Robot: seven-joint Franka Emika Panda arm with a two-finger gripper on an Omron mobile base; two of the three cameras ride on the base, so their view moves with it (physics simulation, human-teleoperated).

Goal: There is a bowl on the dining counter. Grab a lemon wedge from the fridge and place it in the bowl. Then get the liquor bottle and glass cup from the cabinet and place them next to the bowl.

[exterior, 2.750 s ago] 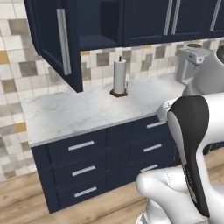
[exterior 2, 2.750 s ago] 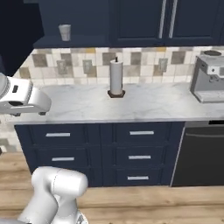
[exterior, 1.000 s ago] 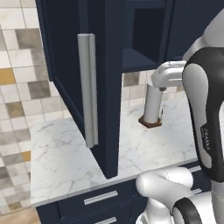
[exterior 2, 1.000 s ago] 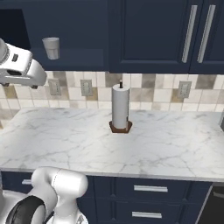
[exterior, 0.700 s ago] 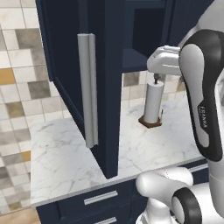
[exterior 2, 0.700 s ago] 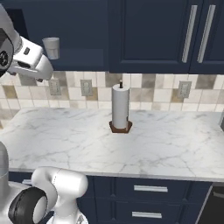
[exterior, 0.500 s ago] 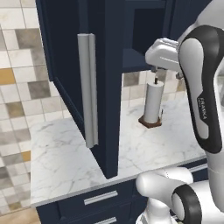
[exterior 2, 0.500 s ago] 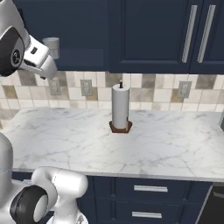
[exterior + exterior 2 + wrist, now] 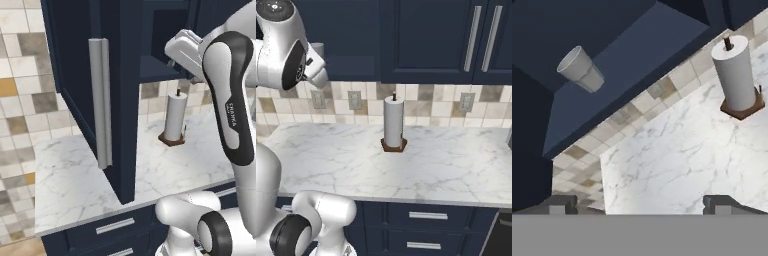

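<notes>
One open gripper [image 9: 639, 202] has risen toward the cabinet [image 9: 125, 75] shelf.

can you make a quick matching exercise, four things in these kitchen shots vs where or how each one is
Things:
1. cup
2. paper towel roll
3. cabinet door
4. gripper

Place or state:
a. upright on a brown holder on the counter
b. swung open
c. on the cabinet shelf
d. open, holding nothing

Pairs: 1-c, 2-a, 3-b, 4-d
</notes>
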